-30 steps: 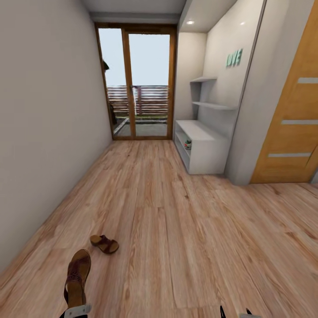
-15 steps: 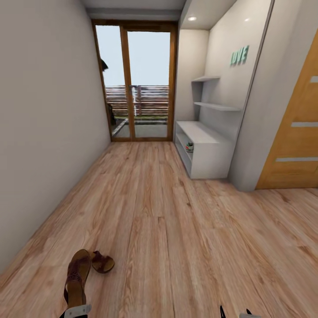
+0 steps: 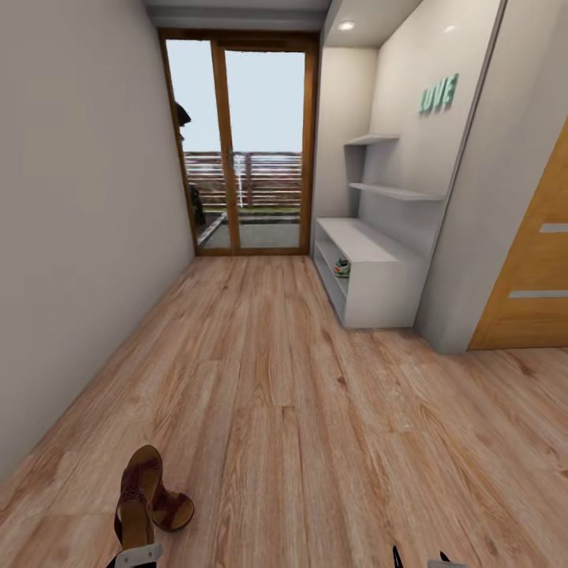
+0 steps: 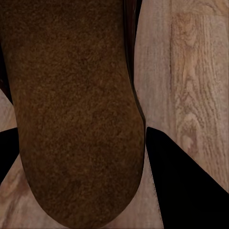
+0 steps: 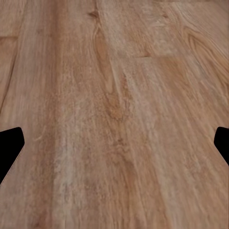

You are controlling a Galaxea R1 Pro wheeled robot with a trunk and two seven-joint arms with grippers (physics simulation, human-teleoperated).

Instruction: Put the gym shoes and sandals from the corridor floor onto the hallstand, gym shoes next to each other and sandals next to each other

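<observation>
Left gripper clamps one sandal, half hiding the other sandal; right gripper jaws spread wide, fingers mostly cropped.

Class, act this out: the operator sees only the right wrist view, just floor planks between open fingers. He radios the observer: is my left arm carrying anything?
Observer: Yes. The left gripper is shut on a brown sandal, its sole facing the left wrist camera.
Operator: Where is the other one?
Observer: The second sandal lies on the floor, partly behind the held one in the head view.
Operator: And the shoe rack?
Observer: The shoe rack stands ahead on the right, with one sneaker on a shelf.
</observation>
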